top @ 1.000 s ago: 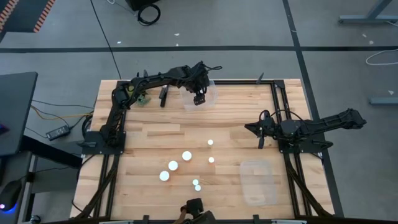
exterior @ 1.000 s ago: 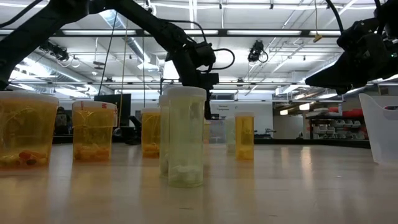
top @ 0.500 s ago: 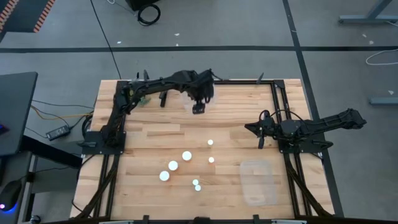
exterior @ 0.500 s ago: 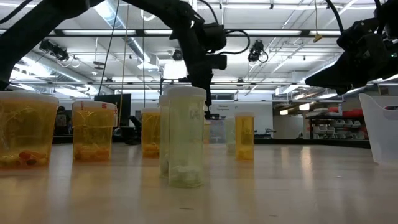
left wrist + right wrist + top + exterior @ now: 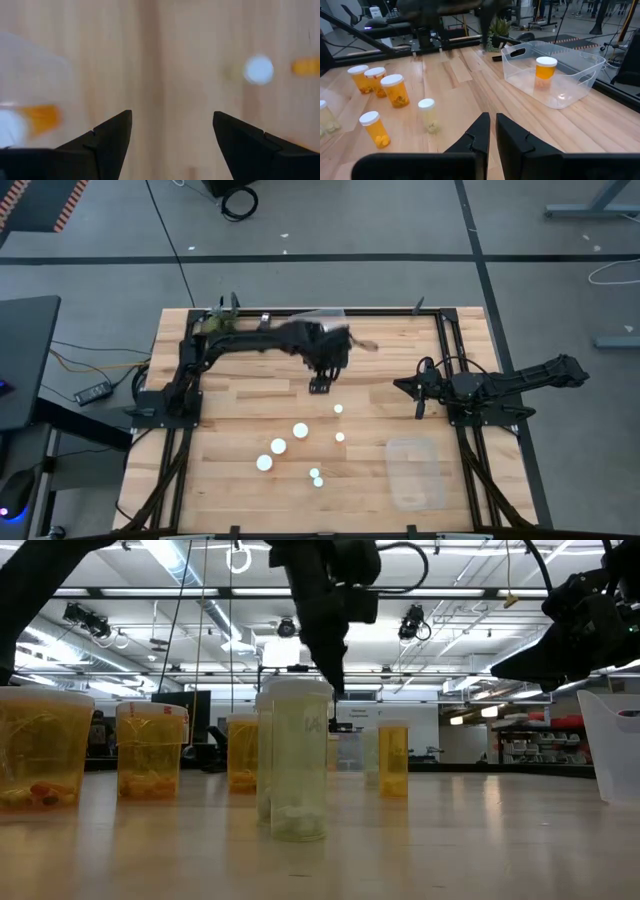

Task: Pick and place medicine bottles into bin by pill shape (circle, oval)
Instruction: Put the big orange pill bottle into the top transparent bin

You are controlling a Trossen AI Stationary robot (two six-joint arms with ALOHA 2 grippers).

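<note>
Several medicine bottles show as white caps (image 5: 300, 430) in the middle of the table; the right wrist view shows orange ones (image 5: 395, 90) and a pale one (image 5: 427, 115) standing upright. One more orange bottle (image 5: 546, 70) stands in a clear bin (image 5: 580, 80) at the far side. My left gripper (image 5: 320, 386) hangs open above bare wood between that bin and the caps, pointing steeply down, with nothing between its fingers (image 5: 112, 135). My right gripper (image 5: 418, 395) waits at the right, shut (image 5: 492, 132).
A second clear bin (image 5: 412, 470) sits near the table's front right corner. The low view has a tall pale bottle (image 5: 298, 760) closest, with orange bottles (image 5: 45, 750) to its left and one (image 5: 393, 758) to its right. Black rails run along both table sides.
My left gripper has left the place over the far bin and swung toward the table's near edge, rising slightly, toward the group of bottles. It carries nothing. The bottles on the table have not moved.
</note>
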